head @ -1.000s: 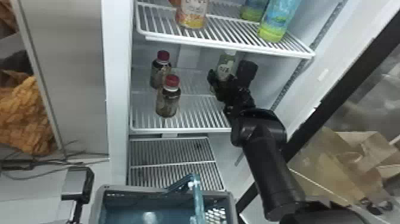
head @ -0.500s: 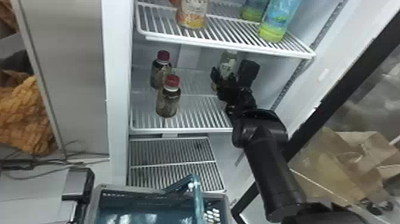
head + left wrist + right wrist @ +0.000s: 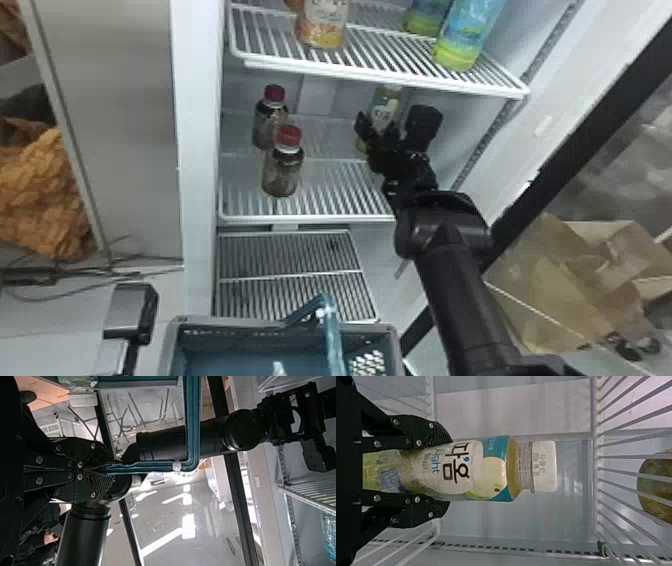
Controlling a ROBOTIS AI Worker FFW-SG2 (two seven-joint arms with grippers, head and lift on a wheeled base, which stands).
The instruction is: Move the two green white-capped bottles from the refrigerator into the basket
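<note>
In the head view my right gripper (image 3: 377, 132) is at the middle shelf's right part, around the green bottle (image 3: 386, 107). The right wrist view has my right gripper (image 3: 451, 471) shut on this bottle (image 3: 466, 471), one finger along each side, its white cap (image 3: 545, 466) beyond the fingertips. Part of my left gripper's arm end (image 3: 131, 312) stands left of the basket (image 3: 280, 325). In the left wrist view my left gripper (image 3: 113, 470) is shut on the basket's teal handle (image 3: 192, 427). I cannot pick out a second green white-capped bottle for certain.
Two red-capped dark bottles (image 3: 282, 170) stand left on the same shelf (image 3: 310, 217). The upper shelf (image 3: 380, 77) above the gripper holds an orange-labelled bottle (image 3: 322, 25) and blue-green bottles (image 3: 462, 37). The dark-edged door (image 3: 590, 145) is at the right.
My right gripper and the green bottle between its fingers have shifted slightly to the right in the head view. The left arm's visible part and the basket have barely moved.
</note>
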